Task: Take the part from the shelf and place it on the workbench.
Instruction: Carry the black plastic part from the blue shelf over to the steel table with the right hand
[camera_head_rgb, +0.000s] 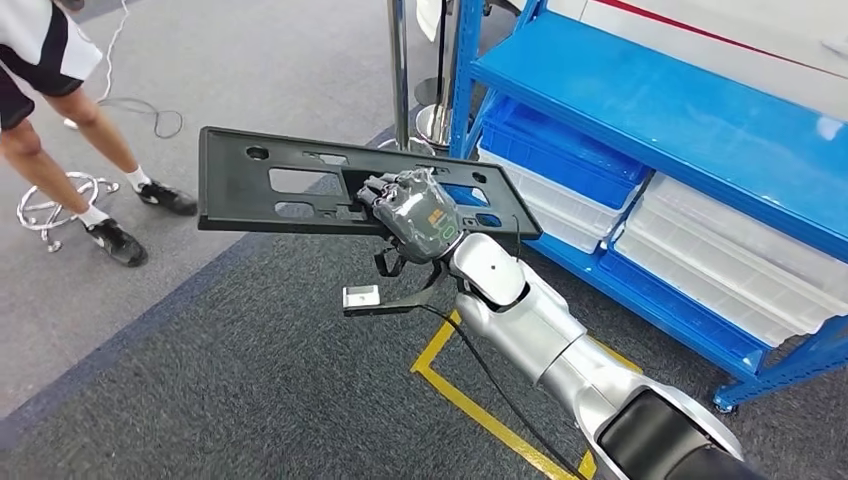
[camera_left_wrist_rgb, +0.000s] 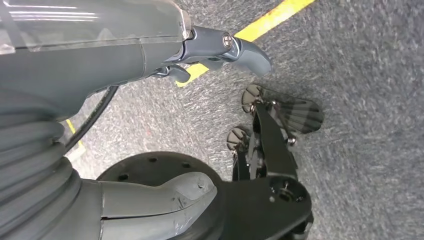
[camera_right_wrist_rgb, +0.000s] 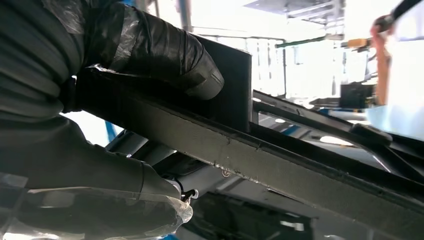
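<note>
Clearly, the right hand (camera_head_rgb: 415, 215) grips the part (camera_head_rgb: 300, 185), a long flat black plastic panel with several cut-outs, and holds it in the air above the grey carpet (camera_head_rgb: 230, 390). The fingers (camera_head_rgb: 385, 195) curl over the panel's top face near its middle, and in the right wrist view a thick black-wrapped thumb (camera_right_wrist_rgb: 125, 192) presses on one side of the part (camera_right_wrist_rgb: 280, 160) while the fingers (camera_right_wrist_rgb: 165, 47) sit on the other, so the panel is pinched between them. The panel lies nearly level, its long side stretching out to both sides of the hand.

Just beyond the panel's right end stands the blue shelf (camera_head_rgb: 640, 100), with white and blue bins (camera_head_rgb: 720, 250) on its lower level. A yellow line (camera_head_rgb: 470, 400) runs across the carpet beneath the right arm. A person's legs (camera_head_rgb: 90, 130) in dark shoes stand at the far left, beside a round metal stool base (camera_head_rgb: 50, 205).

In the left wrist view the left hand (camera_left_wrist_rgb: 150, 55) hangs over the carpet (camera_left_wrist_rgb: 370, 75) holding nothing, thumb (camera_left_wrist_rgb: 245, 50) and fingers apart.
</note>
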